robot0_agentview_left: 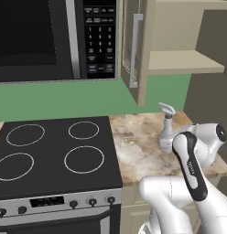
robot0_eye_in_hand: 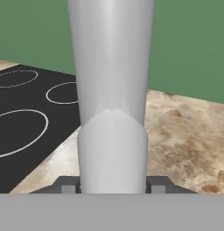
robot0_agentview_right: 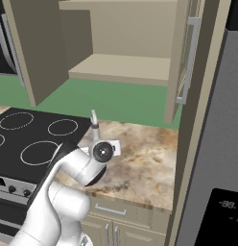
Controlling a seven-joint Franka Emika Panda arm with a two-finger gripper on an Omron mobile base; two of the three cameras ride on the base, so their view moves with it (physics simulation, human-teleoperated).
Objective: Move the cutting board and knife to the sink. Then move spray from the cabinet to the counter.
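The spray point(robot0_agentview_left: 166, 132) is a pale grey bottle with a trigger head, upright over the marbled counter point(robot0_agentview_left: 138, 151) just right of the stovetop. My gripper point(robot0_eye_in_hand: 112, 185) is shut on its lower body, a fingertip point(robot0_eye_in_hand: 67, 185) showing on each side of the bottle point(robot0_eye_in_hand: 111, 90). In the right base view the spray point(robot0_agentview_right: 95, 126) rises above my hand point(robot0_agentview_right: 102, 151). Whether its base touches the counter point(robot0_agentview_right: 145, 166) I cannot tell. The cabinet point(robot0_agentview_right: 121, 67) above stands open, its shelf point(robot0_agentview_left: 184, 61) bare. The cutting board, knife and sink are out of view.
A black stovetop point(robot0_agentview_left: 56, 151) lies left of the counter, under a microwave point(robot0_agentview_left: 56, 36). The open cabinet doors point(robot0_agentview_left: 133, 45) point(robot0_agentview_right: 185, 57) hang over the counter. A tall grey fridge point(robot0_agentview_right: 212, 144) closes off the right side.
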